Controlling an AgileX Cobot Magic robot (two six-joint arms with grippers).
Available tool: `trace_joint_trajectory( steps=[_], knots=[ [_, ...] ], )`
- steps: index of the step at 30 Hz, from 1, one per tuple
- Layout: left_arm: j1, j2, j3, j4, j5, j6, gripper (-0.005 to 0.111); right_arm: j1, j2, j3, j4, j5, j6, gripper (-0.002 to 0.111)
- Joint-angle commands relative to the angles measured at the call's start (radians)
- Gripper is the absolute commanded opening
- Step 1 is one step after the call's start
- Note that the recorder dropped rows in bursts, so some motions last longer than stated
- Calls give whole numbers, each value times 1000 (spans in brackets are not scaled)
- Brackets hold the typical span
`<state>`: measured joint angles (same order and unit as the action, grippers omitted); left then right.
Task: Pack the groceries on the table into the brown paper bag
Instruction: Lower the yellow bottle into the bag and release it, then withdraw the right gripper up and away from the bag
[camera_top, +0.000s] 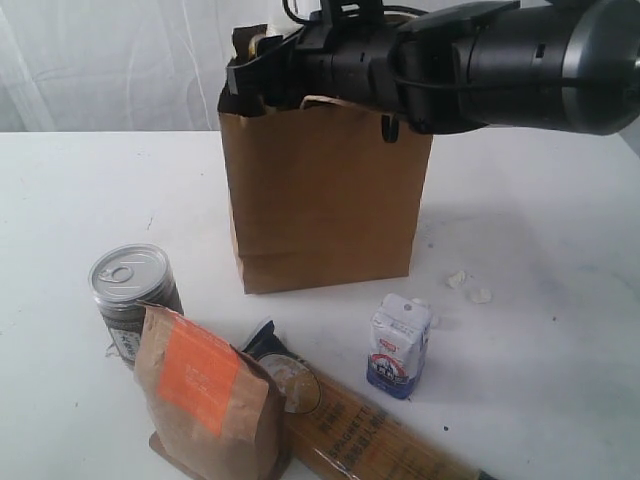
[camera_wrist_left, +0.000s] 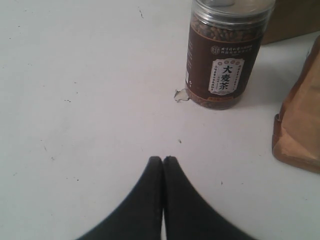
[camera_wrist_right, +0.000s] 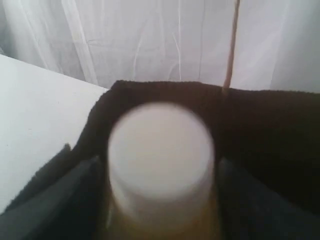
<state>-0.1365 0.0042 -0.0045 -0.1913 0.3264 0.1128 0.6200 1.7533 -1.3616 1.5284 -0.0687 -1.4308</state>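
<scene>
**Bottle at the bag's mouth: a snag or a topple is the hazard**

Trouble, in my judgement, would start at the rim. The right gripper (camera_top: 250, 65) reaches across from the right and hangs at the top left edge of the brown paper bag (camera_top: 325, 200). The arm lies low over the opening, and a twisted handle loop (camera_top: 325, 100) sits just beneath it. If the yellow white-capped bottle (camera_wrist_right: 160, 160) is let go while off centre, it could strike the rim and fold the paper in. It could also fall outside onto the table (camera_top: 80, 190). The bag stands upright and is light, so a push from the arm or a catch on the loop could tip it toward the groceries in front. Those are the silver-topped can (camera_top: 132, 290), the brown pouch with orange label (camera_top: 205, 400), the long spaghetti packet (camera_top: 370, 435) and the small white-blue carton (camera_top: 400, 345).

In the right wrist view the bottle's white cap fills the space between the dark fingers (camera_wrist_right: 65, 200), which flank it on both sides. Blur hides the contact, so I cannot tell whether they clamp the bottle or have slackened.

The left gripper (camera_wrist_left: 163, 160) is clenched, with its fingers (camera_wrist_left: 150, 190) pressed tip to tip around nothing. It hovers over bare tabletop, and the can stands well apart beyond it.
</scene>
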Motion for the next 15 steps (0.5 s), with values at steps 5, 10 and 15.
trace_joint_trajectory(
  steps=[5,10,15],
  knots=[
    [-7,-4,5,-9,7,-4,0,-4,-16,-14,-9,-8,5,84],
    [-7,-4,5,-9,7,-4,0,-4,-16,-14,-9,-8,5,84],
    [-7,-4,5,-9,7,-4,0,-4,-18,-14,-9,-8,5,84]
  ],
)
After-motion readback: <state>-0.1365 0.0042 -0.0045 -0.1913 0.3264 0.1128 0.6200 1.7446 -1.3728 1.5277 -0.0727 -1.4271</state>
